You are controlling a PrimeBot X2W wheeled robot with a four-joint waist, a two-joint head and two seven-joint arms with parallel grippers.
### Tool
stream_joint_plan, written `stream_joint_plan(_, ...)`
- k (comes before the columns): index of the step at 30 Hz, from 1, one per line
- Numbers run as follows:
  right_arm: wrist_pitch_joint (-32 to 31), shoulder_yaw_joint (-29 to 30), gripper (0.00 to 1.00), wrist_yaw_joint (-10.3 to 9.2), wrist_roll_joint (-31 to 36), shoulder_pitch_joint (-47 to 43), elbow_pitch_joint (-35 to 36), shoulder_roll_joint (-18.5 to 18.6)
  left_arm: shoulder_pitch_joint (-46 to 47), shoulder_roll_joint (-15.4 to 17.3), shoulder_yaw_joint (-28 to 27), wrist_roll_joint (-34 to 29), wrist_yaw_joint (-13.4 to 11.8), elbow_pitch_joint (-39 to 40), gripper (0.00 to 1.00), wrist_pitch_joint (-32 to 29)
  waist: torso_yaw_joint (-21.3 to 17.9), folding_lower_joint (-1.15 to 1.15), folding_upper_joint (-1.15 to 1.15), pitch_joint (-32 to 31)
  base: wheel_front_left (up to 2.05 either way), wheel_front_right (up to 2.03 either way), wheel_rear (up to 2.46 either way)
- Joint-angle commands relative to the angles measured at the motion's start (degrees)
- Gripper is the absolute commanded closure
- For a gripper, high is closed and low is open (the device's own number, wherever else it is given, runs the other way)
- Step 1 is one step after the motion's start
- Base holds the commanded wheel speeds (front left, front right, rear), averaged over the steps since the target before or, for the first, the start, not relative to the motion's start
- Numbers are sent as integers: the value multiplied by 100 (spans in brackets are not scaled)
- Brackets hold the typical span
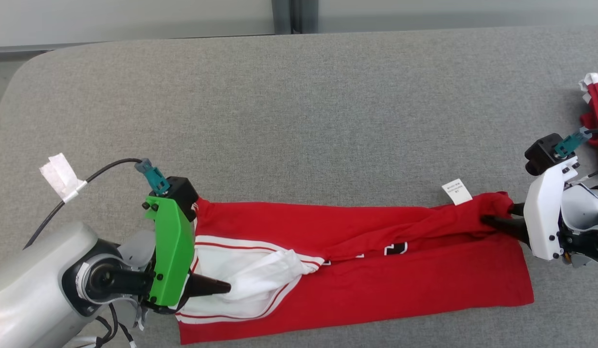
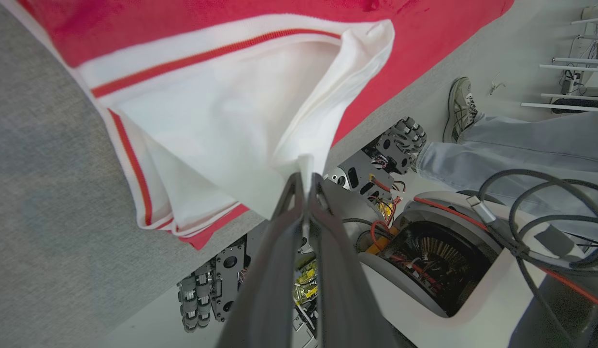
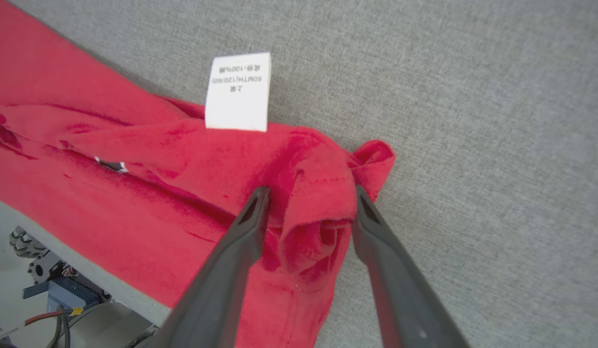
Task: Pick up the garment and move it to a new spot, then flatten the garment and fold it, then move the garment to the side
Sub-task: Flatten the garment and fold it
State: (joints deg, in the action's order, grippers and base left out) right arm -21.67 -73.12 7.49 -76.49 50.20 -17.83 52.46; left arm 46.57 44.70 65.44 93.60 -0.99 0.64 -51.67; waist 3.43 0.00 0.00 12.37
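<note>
The garment (image 1: 400, 280) is a red shirt with white, red-striped trim, lying stretched left to right on the grey table (image 1: 299, 106). My left gripper (image 1: 226, 287) is shut on a fold of the white sleeve fabric (image 2: 221, 121) at the shirt's left end, seen pinched between the left gripper (image 2: 306, 181) fingertips. My right gripper (image 1: 499, 215) is at the shirt's right end. In the right wrist view the right gripper (image 3: 308, 193) is open, its fingers apart on either side of a bunched red corner (image 3: 318, 227). A white care label (image 3: 238, 92) sticks out near that corner.
Another red and white cloth (image 1: 596, 111) lies at the table's right edge. A taped cable (image 1: 61, 176) runs to my left wrist. Below the table's near edge are my wheeled base (image 2: 424, 251) and a person's shoe (image 2: 461, 108) and trouser leg.
</note>
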Motion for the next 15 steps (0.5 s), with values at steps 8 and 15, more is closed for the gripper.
stream_joint_plan(8,-394,-29,0,1,-200,-97,-39,94,-122,87,-70,-122,100,-163,0,181,-133,0,0,-345,0,0,0)
stream_joint_plan(15,887,502,0,1,-692,-120,96,133,-60,173,-534,-703,315,-210,0,1432,-171,0,0,-672,0,0,0)
